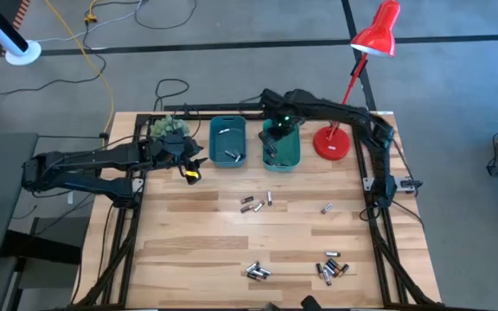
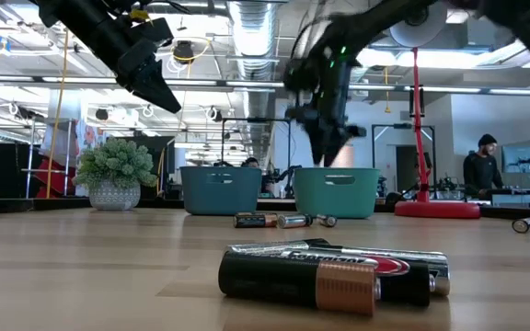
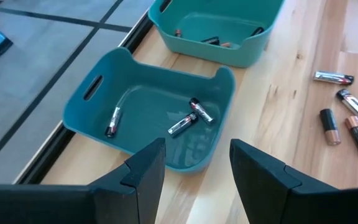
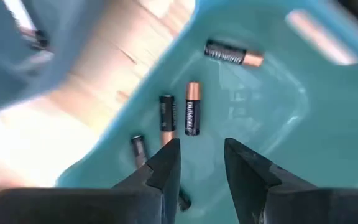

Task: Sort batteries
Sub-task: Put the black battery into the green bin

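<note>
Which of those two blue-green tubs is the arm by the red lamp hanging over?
Start at the red lamp on the table's far edge. The tub right beside it sits under the right gripper; it is greener than the bluer bin one place further left.

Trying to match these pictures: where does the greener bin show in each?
High view: greener bin, top centre.
Low view: bin right of centre.
Left wrist view: bin at top edge.
Right wrist view: bin fills the picture.
Shared landmark: bluer bin beside it; unclear in right wrist view.
</note>
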Robot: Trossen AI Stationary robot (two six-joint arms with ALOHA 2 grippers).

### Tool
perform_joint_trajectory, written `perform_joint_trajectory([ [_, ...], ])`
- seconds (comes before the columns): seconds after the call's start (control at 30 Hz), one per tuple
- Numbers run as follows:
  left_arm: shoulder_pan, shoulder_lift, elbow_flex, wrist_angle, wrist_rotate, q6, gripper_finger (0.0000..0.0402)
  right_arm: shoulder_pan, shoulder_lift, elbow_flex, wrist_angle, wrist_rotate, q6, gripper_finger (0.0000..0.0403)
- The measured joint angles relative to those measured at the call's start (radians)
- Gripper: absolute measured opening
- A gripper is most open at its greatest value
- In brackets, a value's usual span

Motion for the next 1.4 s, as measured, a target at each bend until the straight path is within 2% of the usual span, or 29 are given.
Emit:
perform_joint_trajectory([
  [0.13,-0.012,0.0,0.0,0.0,0.0,-0.004,0.0173,0.021,-0.164,-0.065,0.024,0.065,0.001,0.0127],
  [0.3,-0.022,0.0,0.0,0.001,0.0,-0.043,0.0173,0.063,-0.404,-0.272,0.084,0.102,0.072,0.0125],
  [0.5,-0.046,0.0,0.0,0.034,-0.02,-0.051,0.0173,0.17,-0.704,-0.534,0.107,0.235,0.249,0.0124],
  [0.73,-0.121,0.036,0.023,0.059,-0.072,-0.119,0.0173,0.344,-0.972,-0.749,0.107,0.317,0.475,0.0124],
  [0.97,-0.232,0.236,0.134,0.051,-0.139,-0.145,0.0173,0.543,-1.093,-0.903,0.089,0.326,0.686,0.0124],
  [1.1,-0.265,0.358,0.208,0.054,-0.15,-0.179,0.0173,0.656,-1.103,-0.963,0.088,0.343,0.802,0.0124],
  [1.4,-0.302,0.577,0.323,0.056,-0.102,-0.247,0.0173,0.921,-1.078,-1.035,0.086,0.38,1.037,0.0124],
])
